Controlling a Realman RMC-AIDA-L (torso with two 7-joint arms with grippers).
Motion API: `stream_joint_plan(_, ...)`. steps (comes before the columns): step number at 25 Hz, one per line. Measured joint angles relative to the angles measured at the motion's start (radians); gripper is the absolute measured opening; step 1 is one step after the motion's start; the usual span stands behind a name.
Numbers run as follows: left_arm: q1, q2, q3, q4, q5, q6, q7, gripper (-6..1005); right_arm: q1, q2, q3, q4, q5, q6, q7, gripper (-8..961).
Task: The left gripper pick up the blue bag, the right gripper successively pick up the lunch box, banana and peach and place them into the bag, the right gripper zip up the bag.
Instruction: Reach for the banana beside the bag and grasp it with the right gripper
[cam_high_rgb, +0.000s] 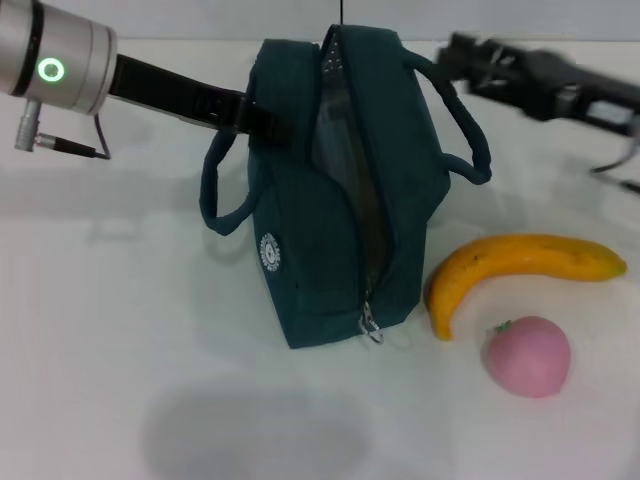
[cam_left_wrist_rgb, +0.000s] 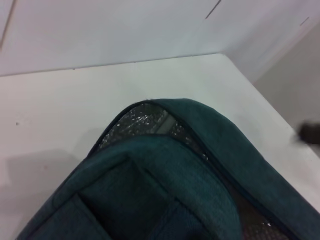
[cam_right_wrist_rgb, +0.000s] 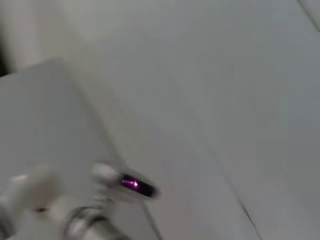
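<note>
The blue bag (cam_high_rgb: 340, 200) stands upright in the middle of the head view. Its zip is open, silver lining shows, and the ring zip pull (cam_high_rgb: 371, 326) hangs at the near end. My left gripper (cam_high_rgb: 245, 115) grips the bag's upper left side. The left wrist view shows the bag's top edge (cam_left_wrist_rgb: 165, 170) and lining from close up. My right gripper (cam_high_rgb: 462, 58) is blurred, in the air beside the bag's right handle (cam_high_rgb: 468, 135). The banana (cam_high_rgb: 520, 263) and the peach (cam_high_rgb: 527, 355) lie on the table right of the bag. The lunch box is out of view.
The white table (cam_high_rgb: 110, 300) has a wall behind it. A shadow (cam_high_rgb: 250, 430) lies on the table in front of the bag. The right wrist view is blurred and shows white surface and a silver part with a purple light (cam_right_wrist_rgb: 135, 185).
</note>
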Motion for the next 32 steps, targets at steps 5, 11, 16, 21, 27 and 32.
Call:
stream_joint_plan(5,0.014,0.005,-0.001,0.000,0.000,0.000,0.013,47,-0.128,-0.011,-0.099,-0.427,-0.029,-0.165,0.050,719)
stream_joint_plan(11,0.020,0.005,-0.002,0.000,0.000,-0.001,0.036,47,-0.298,-0.002,-0.370,-1.044,-0.421,0.035,0.347,723)
stream_joint_plan(16,0.038,0.006,-0.003,-0.008,0.000,-0.009,0.050,47,-0.285,-0.001,-0.523,-1.208,-0.743,0.084,0.567,726)
stream_joint_plan(21,0.009,0.008,-0.004,-0.032,0.000,-0.031,0.065,47,-0.248,-0.003,-0.537,-1.168,-0.852,0.057,0.623,729)
stream_joint_plan(27,-0.001,0.009,-0.011,-0.039,0.000,-0.042,0.065,47,-0.200,-0.002,-0.546,-1.068,-0.867,0.056,0.619,750)
stream_joint_plan(32,-0.001,0.009,-0.014,-0.040,0.001,-0.043,0.066,47,-0.148,-0.003,-0.554,-0.940,-0.871,0.099,0.590,834)
